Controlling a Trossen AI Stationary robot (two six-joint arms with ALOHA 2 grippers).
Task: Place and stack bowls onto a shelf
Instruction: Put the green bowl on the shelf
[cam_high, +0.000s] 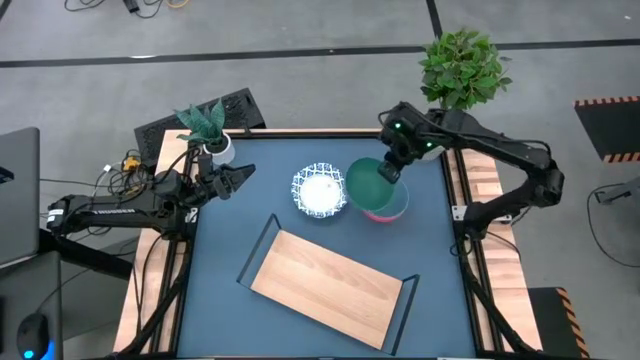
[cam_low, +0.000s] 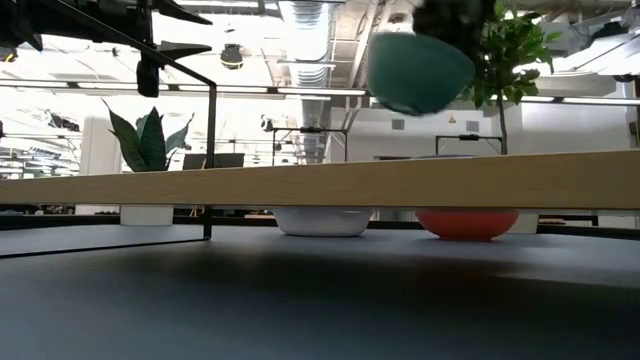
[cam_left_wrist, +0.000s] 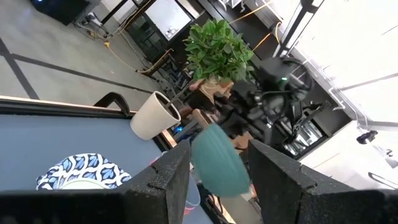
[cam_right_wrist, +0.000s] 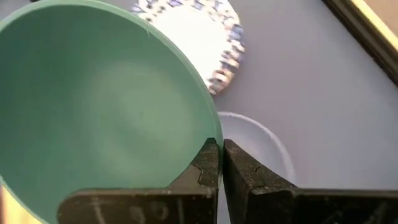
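Teal-green round bowl is held clear of the table, above the pink-red bowl at the table's far right; the low view shows it well above shelf height.

Near to far:
- Light-wood rectangular shelf with thin black frame ends: nearest the front edge, lying at an angle, top bare. No bowl on it yet.
- White bowl with blue patterned rim: beyond the shelf, resting on the dark blue tabletop, just left of the pink-red bowl. Only one such bowl can be made out.
- Right gripper: fingers pinched together on the teal bowl's rim, one inside, one outside (rim wall is thin, so the gap reads almost nil).
- Left gripper: waiting at far left near the small potted plant in a white pot, fingers spread, holding nothing.

Handling, est.: bowl looks rigid, light, smooth-glazed, so prob. slippery and chip-prone. An edge pinch lets it hang tilted and it could swing or slip. Rim is the only practical hold; lower it level and release low over the shelf.
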